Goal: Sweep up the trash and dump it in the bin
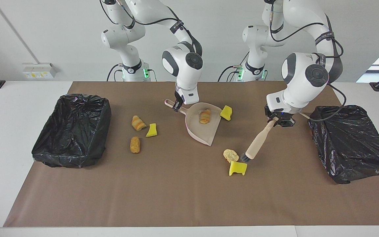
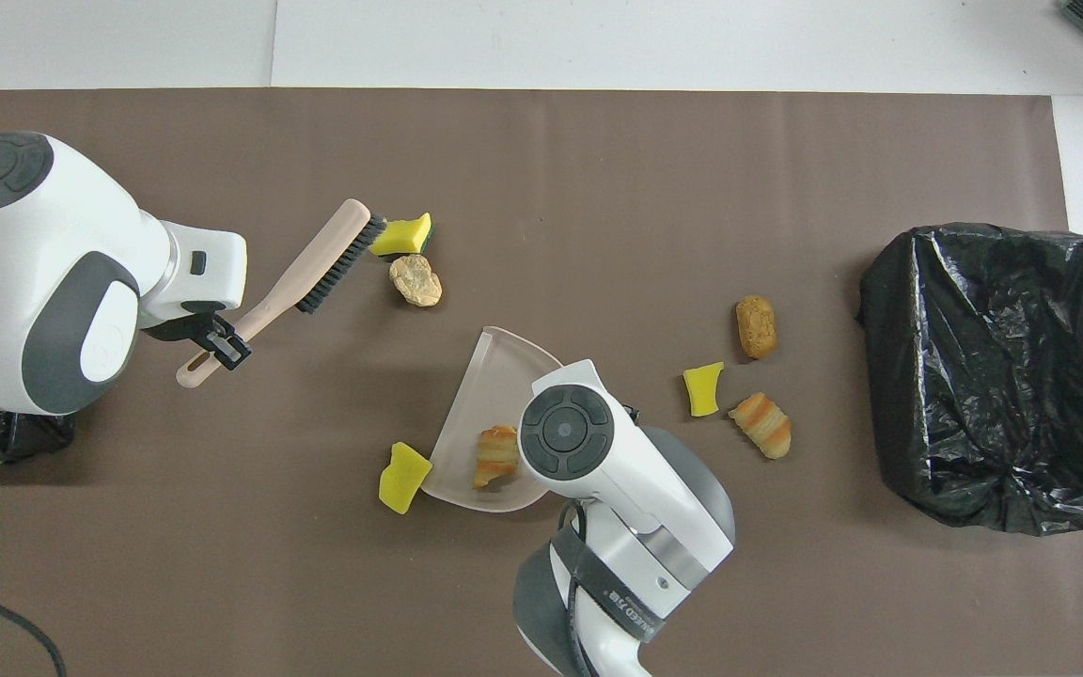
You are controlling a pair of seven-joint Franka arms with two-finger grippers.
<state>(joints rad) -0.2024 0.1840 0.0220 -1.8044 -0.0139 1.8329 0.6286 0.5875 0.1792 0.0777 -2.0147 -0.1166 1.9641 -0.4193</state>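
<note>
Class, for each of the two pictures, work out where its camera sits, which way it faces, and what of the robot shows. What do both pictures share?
Facing view: high across the table, looking at the robots; both white arms show whole, the left tool holding the beige long-handled brush, the right tool on the pale pink plastic dustpan.
Overhead view: above the robots' end, looking steeply down; only wrists and tools show.
Shared: brush, dustpan, yellow sponge scraps, both black-lined bins, turned half round.
</note>
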